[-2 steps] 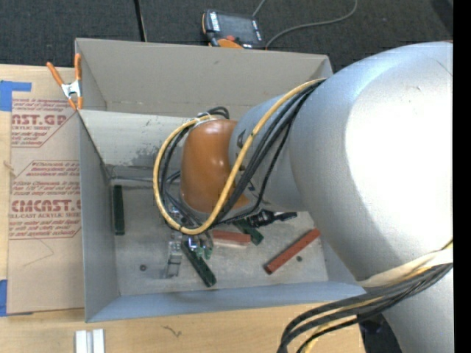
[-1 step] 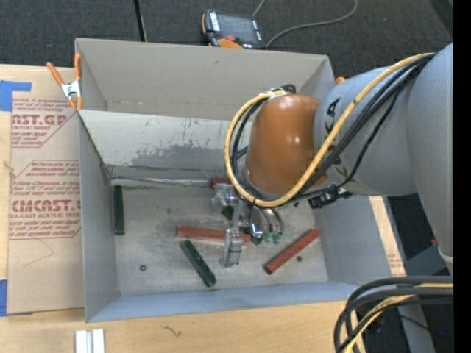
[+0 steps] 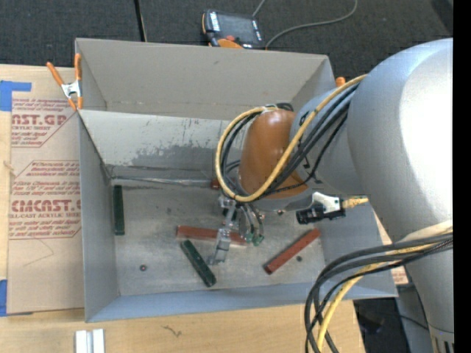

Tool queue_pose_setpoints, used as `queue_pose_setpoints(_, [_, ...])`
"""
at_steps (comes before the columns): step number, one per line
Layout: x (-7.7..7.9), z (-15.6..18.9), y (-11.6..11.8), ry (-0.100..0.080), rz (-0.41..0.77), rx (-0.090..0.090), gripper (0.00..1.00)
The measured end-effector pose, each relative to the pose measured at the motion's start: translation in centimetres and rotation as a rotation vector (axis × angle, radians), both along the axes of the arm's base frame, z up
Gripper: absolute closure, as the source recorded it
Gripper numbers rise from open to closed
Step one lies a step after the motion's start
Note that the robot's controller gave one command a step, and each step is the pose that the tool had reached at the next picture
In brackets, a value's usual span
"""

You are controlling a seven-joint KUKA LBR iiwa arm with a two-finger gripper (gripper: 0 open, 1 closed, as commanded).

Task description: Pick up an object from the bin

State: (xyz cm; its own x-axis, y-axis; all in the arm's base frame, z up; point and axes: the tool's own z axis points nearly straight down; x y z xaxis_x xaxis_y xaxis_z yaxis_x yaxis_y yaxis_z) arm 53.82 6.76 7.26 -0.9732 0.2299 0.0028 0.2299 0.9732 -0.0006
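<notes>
My gripper (image 3: 223, 247) hangs low over the bin floor near the middle, below the orange wrist cover. Its metal fingers reach down onto a reddish-brown flat stick (image 3: 196, 232) that lies crosswise on the floor, its right end under the fingers. A dark green stick (image 3: 199, 262) lies slanted just below and left of the fingertips. Whether the fingers press on the reddish stick is not clear.
A second reddish-brown stick (image 3: 292, 251) lies slanted at the right of the floor. Another dark green stick (image 3: 118, 209) stands lengthwise along the left wall. The arm and its yellow and black cables cover the bin's right side.
</notes>
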Motion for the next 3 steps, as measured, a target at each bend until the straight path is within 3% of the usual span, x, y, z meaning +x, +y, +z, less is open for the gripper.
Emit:
queue_pose_setpoints(1, [0.1,0.2,0.1,-0.002,0.002,0.0,1.0])
queue_pose_setpoints(2, [-4.3,10.8,7.6,-0.008,-0.016,0.005,1.0])
queue_pose_setpoints(3, [-3.8,17.4,15.8,-0.011,0.031,0.007,1.0])
